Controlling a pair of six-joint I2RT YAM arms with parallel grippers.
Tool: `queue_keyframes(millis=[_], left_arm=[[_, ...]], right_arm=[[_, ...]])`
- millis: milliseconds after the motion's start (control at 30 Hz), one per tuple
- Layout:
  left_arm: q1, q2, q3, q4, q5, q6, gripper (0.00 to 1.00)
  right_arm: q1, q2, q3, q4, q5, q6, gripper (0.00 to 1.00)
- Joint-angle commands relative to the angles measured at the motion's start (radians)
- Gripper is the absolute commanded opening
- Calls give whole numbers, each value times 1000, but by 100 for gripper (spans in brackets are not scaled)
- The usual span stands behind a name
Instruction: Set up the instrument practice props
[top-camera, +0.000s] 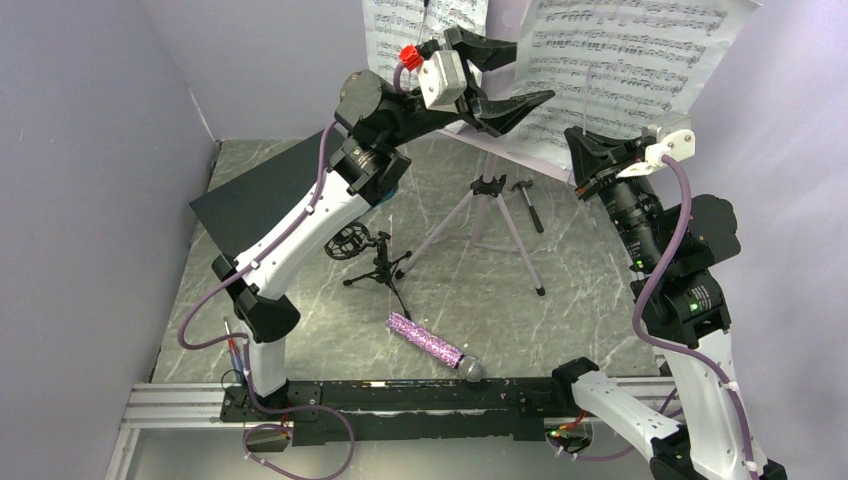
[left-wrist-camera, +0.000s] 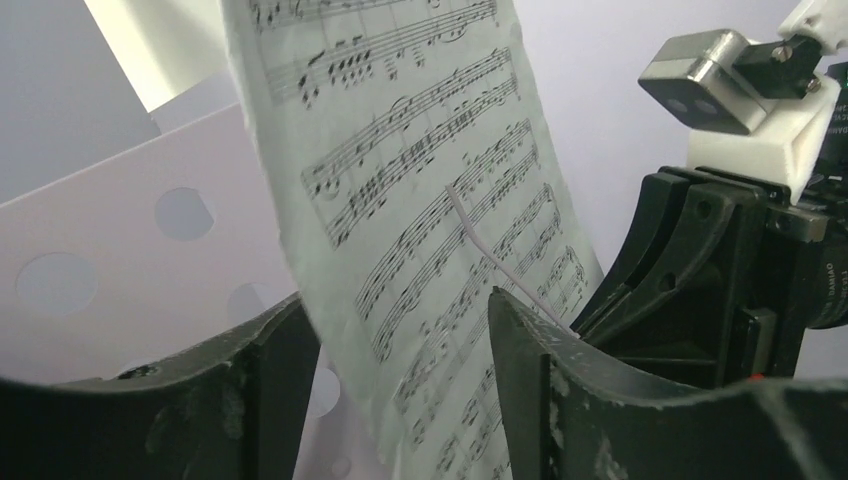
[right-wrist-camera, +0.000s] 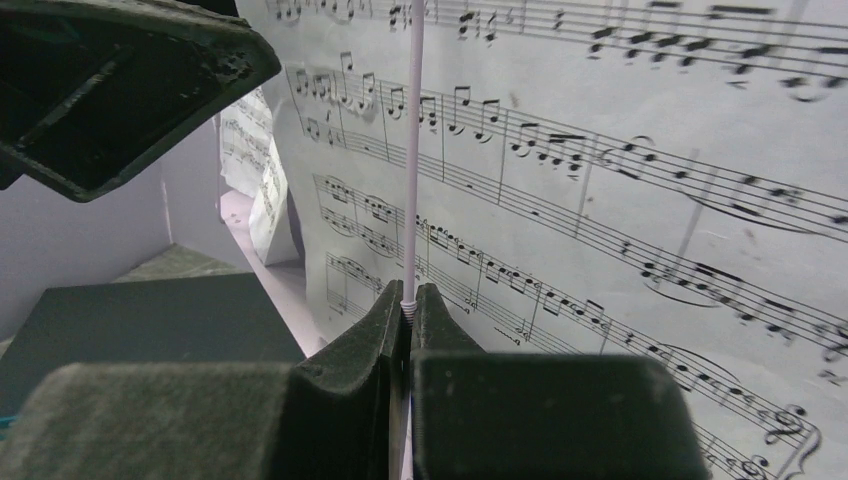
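Sheet-music pages, white, black-staved, behind lilac wire

White arms, black joints, purple cables

My left arm rose from its base at the near edge, bent at the elbow and reached up and far across the table. Its wrist was tipped so that my left gripper pointed right, with the two black fingers spread wide apart. My right arm stood steeply, forearm angled up and inward. My right gripper was pressed together, its padded fingers pinching a thin white wire that ran straight up from between them.
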Motion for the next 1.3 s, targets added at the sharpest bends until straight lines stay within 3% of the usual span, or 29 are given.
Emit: queue_keyframes(millis=[0,333,733,1033,1267], left_arm=[[-7,-24,6,41,-3,-14,68],[-7,-77,-86,46,-45,8,69],[-7,-174,-222,91,-69,-1,74],[-6,-220,-294,103,-69,0,75],[-7,-281,-391,123,-69,-7,76]], right_arm=[[2,-9,19,59,-34,-6,0],[3,-9,18,63,-32,0,2],[2,-18,12,75,-31,11,23],[2,-27,8,81,-35,19,30],[2,-53,15,75,-34,34,55]])
